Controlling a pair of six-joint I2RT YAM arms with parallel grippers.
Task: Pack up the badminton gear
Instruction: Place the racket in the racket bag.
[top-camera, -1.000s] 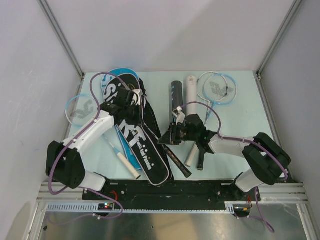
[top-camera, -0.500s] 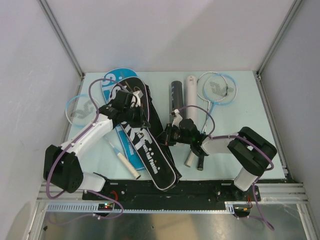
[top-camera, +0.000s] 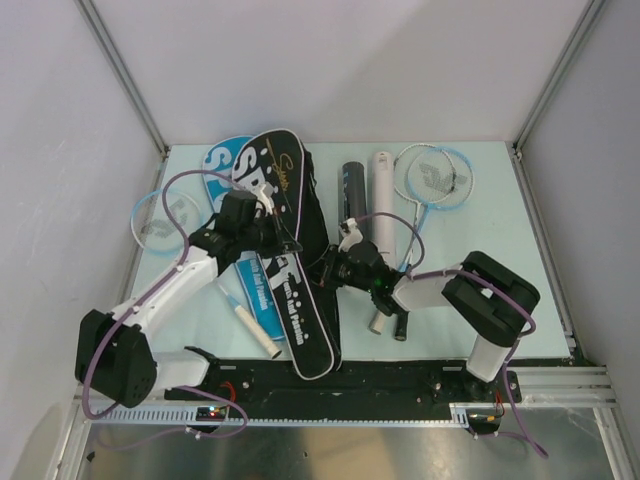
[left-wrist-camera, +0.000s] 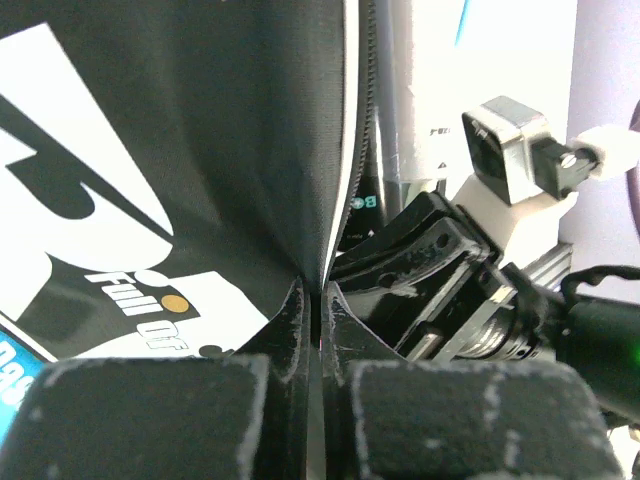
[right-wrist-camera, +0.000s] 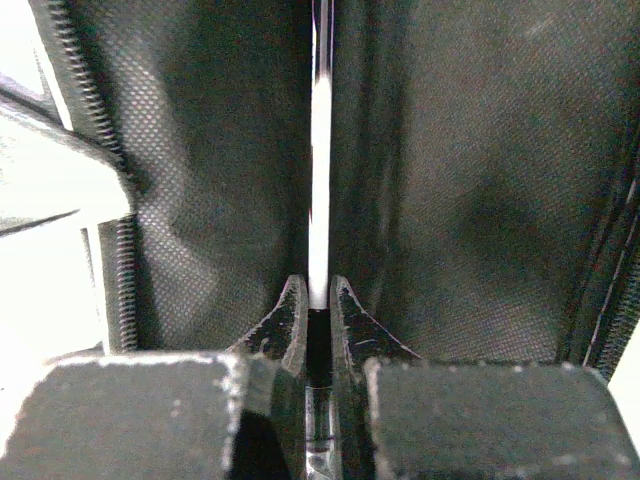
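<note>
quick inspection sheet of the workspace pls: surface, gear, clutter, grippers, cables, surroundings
surface: pale table, gear spread across it
job's things: black cover lying over blue cover; black tube and white tube side by side; right racket at the far corner, left racket at the left edge
clutter: nothing seen
grippers: left gripper shut on the black cover's edge; right gripper shut on a thin shaft amid the cover's fabric
cables: purple cables loop over both arms
surroundings: white walls, metal frame posts
</note>
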